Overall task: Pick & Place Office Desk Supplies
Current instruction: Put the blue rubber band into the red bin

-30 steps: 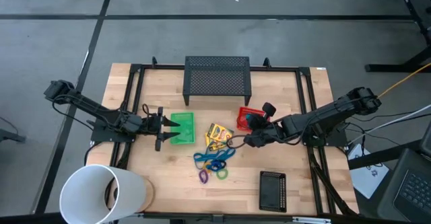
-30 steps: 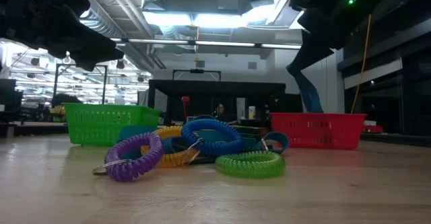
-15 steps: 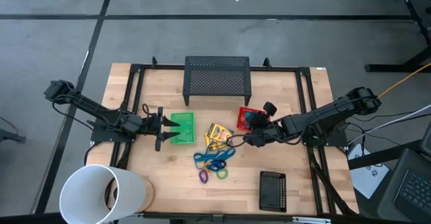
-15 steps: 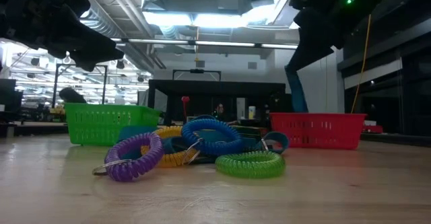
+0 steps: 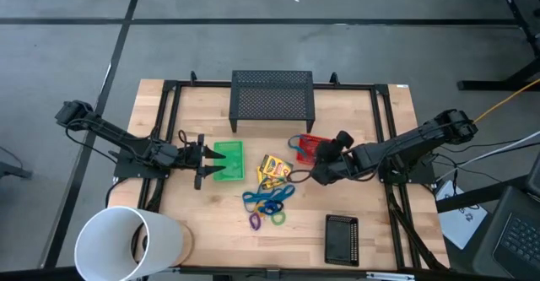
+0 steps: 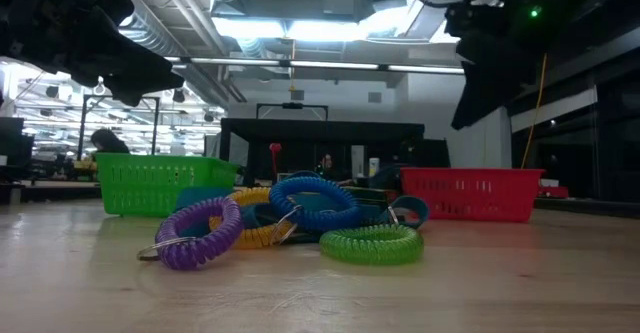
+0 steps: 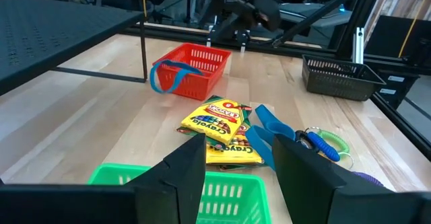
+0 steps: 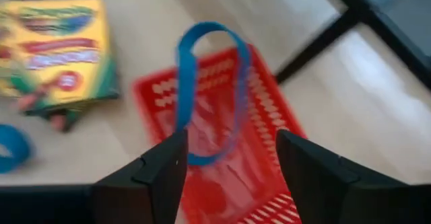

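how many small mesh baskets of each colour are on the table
green mesh basket: 1
red mesh basket: 1
black mesh basket: 1
total: 3

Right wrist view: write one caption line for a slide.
Open right tool above a blue band looped over the red basket, crayon boxes nearby.

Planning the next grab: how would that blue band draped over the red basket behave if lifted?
Probably floppy: the blue band sags in a loop over the red basket rim. Likely light, since a thin strip hangs there unsupported. It may snag the mesh, as part lies inside the basket.
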